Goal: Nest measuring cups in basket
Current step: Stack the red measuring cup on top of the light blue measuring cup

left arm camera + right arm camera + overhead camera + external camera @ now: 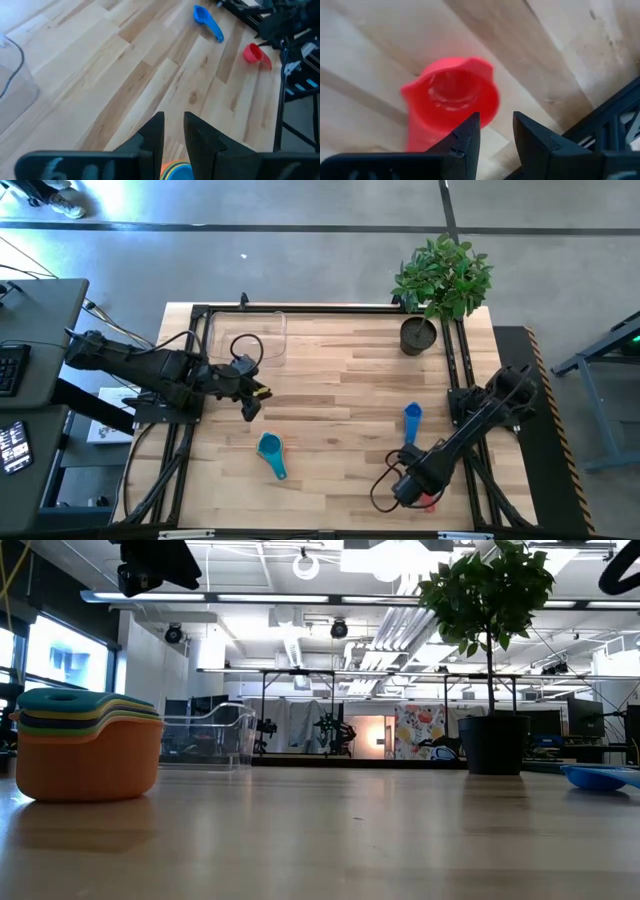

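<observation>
Step in hand: picking up the red cup, judged from the right hand poised over it.
Right hand: fingers apart, empty, just above the cup near the front worktop corner on the potted plant's side.
Doing it well: come straight down, close on the cup's rim or handle, lift before swinging toward the basket.
Left hand: narrowly parted, nothing between the fingers; hovers between the basket and a nested stack well in front of it.
Other cups: one blue cup lies loose behind the red cup.
Edges: the red cup sits close to the dark frame rail; little room there.
Open room: bare wood toward the basket.
</observation>
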